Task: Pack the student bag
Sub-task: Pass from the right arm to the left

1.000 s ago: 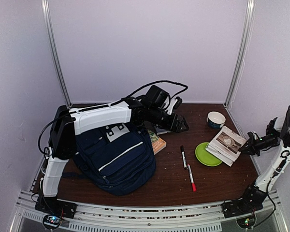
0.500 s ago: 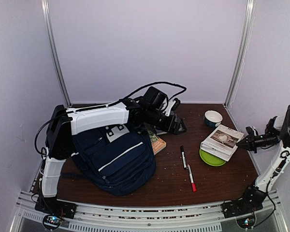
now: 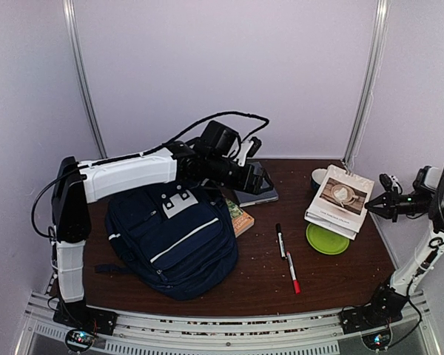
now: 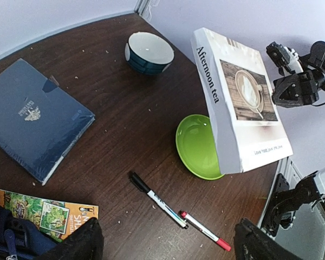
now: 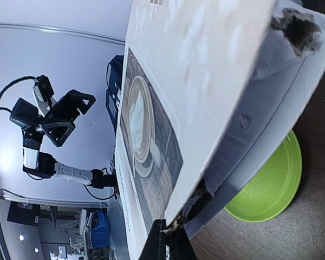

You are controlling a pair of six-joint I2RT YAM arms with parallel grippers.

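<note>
The right gripper [image 3: 381, 205], clenched on the white book [image 3: 340, 198], held it well right of the student bag [image 3: 174, 240] on the counter [image 3: 263, 281]; the left gripper [image 3: 260, 181] hung released beyond the bag. Next the book needed carrying into the bag, seemingly zipped shut.

Cloth student bag [image 3: 174, 244]; glossy book [image 4: 244, 103]; wooden table [image 3: 266, 277]
</note>
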